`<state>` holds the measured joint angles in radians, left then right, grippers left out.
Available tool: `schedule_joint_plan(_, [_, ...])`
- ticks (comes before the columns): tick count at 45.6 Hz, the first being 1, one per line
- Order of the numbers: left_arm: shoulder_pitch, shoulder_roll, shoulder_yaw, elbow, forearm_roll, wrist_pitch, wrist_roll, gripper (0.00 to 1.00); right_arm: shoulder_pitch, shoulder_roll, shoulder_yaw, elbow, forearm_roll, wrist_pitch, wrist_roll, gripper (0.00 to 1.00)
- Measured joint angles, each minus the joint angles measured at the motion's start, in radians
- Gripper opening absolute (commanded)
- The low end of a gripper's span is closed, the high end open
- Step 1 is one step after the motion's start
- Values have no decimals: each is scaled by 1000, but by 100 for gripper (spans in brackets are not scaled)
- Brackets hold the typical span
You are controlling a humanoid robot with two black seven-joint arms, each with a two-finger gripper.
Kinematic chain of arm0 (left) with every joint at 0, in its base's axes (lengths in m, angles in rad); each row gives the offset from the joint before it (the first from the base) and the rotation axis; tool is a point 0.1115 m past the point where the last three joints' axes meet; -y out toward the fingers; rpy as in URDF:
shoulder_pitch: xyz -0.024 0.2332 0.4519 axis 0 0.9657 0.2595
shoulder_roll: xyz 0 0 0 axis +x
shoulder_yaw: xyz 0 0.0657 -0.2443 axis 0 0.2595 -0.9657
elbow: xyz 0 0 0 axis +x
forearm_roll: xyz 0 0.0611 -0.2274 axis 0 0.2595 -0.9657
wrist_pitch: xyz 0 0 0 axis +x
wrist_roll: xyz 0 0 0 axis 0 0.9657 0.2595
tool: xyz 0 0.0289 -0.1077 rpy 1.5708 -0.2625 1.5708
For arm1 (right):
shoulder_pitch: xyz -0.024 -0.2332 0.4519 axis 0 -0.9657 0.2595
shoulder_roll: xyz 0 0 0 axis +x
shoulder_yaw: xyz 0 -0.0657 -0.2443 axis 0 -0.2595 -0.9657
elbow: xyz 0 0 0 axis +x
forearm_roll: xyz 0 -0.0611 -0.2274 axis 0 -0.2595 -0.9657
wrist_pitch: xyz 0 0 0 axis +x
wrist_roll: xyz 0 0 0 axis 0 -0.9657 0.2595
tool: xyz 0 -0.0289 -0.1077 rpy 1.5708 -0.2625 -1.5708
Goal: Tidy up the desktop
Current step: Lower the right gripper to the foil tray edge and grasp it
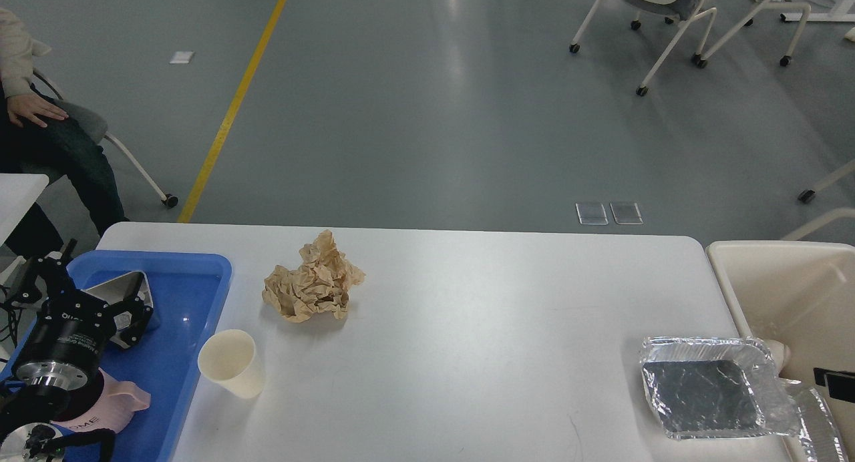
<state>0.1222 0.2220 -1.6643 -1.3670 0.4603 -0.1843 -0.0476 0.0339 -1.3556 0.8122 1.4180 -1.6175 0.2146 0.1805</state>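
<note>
1. Desk (467, 328) spans the view, with crumpled paper (312, 285) near its far edge and a paper cup (229, 363) toward its left edge.
2. Left end effector (127, 308) reaches over the blue tray (184, 302) at the left edge, fingers open and empty.
3. Right end effector (835, 384) barely shows at the right edge beside a foil tray (708, 388); I cannot tell its state.

My desktop (467, 328) is a wide white-grey rectangle with rounded corners. Sitting on it: a blue plastic tray (194, 328) at my left, a cream paper cup (230, 363) just beside it, crumpled brown paper (312, 282), and a silver foil tray (711, 387) near the right edge.
</note>
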Motion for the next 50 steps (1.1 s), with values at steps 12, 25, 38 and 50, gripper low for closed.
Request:
schedule_joint_plan(12, [0,3,28,-1,1,6,1,97,68,272,-6,-231,4,5,11,100])
schedule_joint_plan(25, [1,6,36,-1,2,6,0,97,168,373,-129,-333,-11,-7,48,100])
schedule_joint_plan(38, [5,5,37,0,2,6,0,97,259,450,-277,-471,-16,-84,63,100])
schedule_joint_plan(50, [5,1,37,0,1,5,-1,97,288,490,-341,-559,-16,-108,65,96])
